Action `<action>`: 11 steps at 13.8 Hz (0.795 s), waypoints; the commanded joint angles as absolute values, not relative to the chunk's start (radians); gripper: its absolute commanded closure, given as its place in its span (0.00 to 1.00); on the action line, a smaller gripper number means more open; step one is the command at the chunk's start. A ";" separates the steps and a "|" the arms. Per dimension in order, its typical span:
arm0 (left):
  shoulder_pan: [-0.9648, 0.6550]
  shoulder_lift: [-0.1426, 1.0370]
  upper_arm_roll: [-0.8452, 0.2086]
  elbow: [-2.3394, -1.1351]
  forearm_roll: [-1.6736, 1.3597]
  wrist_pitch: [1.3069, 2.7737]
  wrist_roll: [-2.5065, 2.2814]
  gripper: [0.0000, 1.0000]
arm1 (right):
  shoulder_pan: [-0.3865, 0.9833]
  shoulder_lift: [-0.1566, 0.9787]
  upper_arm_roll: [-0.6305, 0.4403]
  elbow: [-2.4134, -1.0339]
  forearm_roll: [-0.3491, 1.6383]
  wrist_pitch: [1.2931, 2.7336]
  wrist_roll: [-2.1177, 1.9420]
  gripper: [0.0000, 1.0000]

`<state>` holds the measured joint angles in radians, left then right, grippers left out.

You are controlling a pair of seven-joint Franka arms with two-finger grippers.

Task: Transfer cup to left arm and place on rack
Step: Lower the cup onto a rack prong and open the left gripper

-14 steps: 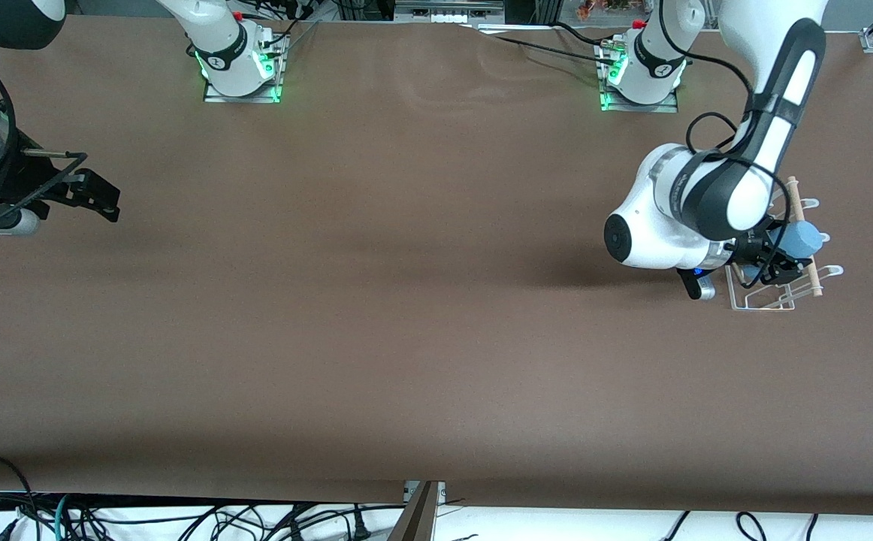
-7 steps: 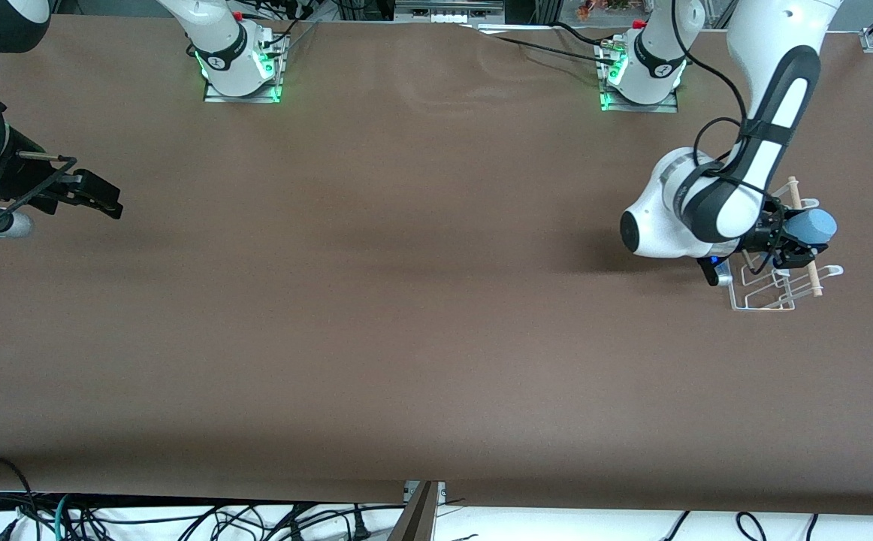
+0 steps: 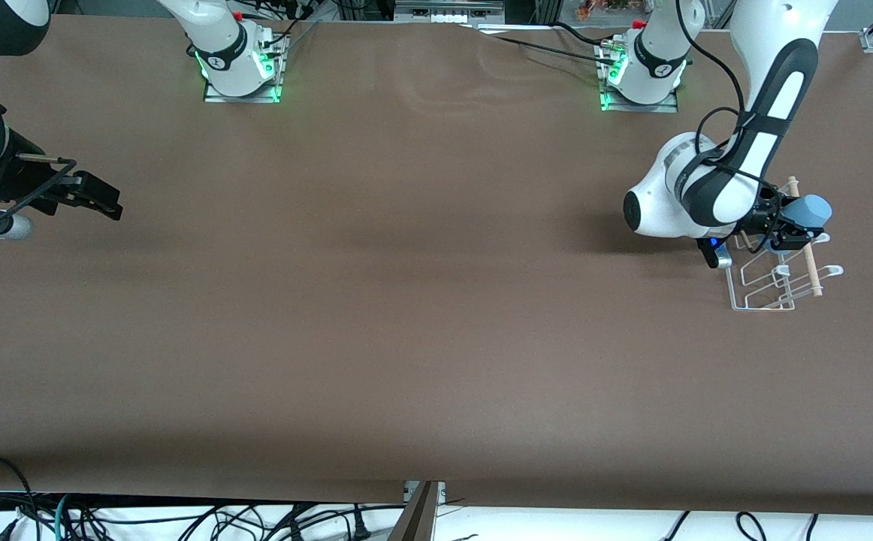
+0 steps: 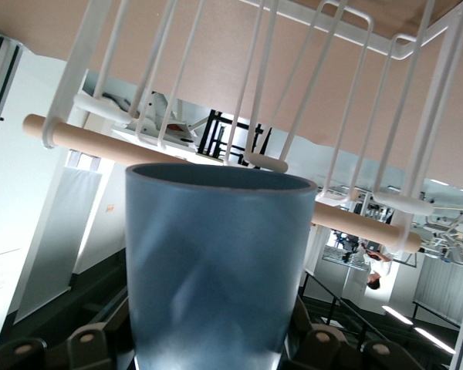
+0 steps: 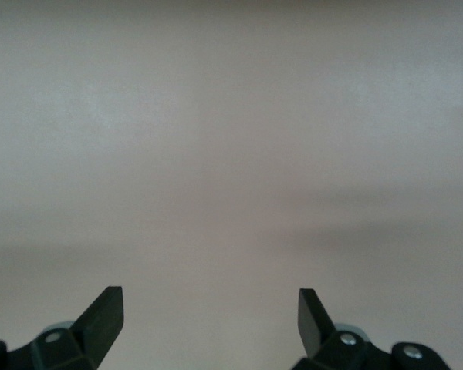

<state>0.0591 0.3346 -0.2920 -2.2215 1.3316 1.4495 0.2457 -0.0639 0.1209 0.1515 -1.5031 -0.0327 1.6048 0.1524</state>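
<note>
We see the rack [image 3: 776, 279] as the only obstacle: its prongs and dowel bar [image 4: 216, 166] crowd the held cup [image 4: 216, 270]. From the rack toward the right arm's end, bare table [image 3: 406, 300] lies open.

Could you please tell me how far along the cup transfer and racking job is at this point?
The handover looks done: the left pincer holds the blue cup over the wire rack, and the right pincer waits open at its table end. Still left: seating the cup on the rack and releasing.

cup [image 4: 216, 270]: base cut off at 6 o'clock | left gripper [image 3: 786, 229]: fingertips hidden by cup | rack [image 3: 774, 289]: part hidden by arm
</note>
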 commanded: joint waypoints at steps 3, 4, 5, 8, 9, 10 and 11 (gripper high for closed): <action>0.055 0.316 -0.293 -2.276 1.367 1.454 0.187 0.97 | -0.075 0.124 0.158 -1.489 -0.020 1.603 0.114 0.00; 0.052 0.316 -0.293 -2.276 1.367 1.451 0.189 0.97 | -0.075 0.126 0.158 -1.489 -0.020 1.605 0.114 0.00; 0.052 0.316 -0.293 -2.275 1.367 1.445 0.189 0.97 | -0.075 0.127 0.158 -1.489 -0.020 1.605 0.110 0.00; 0.052 0.318 -0.296 -2.275 1.367 1.445 0.189 0.96 | -0.075 0.129 0.158 -1.489 -0.020 1.605 0.109 0.00; 0.054 0.322 -0.293 -2.275 1.367 1.450 0.187 0.96 | -0.075 0.129 0.158 -1.489 -0.020 1.605 0.109 0.00; 0.055 0.330 -0.293 -2.275 1.367 1.451 0.187 0.96 | -0.077 0.129 0.158 -1.489 -0.020 1.605 0.109 0.00; 0.057 0.336 -0.293 -2.276 1.367 1.451 0.187 0.95 | -0.077 0.129 0.158 -1.489 -0.020 1.605 0.109 0.00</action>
<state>0.0547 0.3366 -0.2925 -2.2599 1.3483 1.4487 0.2001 -0.0639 0.1240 0.1516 -1.5031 -0.0327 1.6051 0.1295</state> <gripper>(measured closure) 0.242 0.000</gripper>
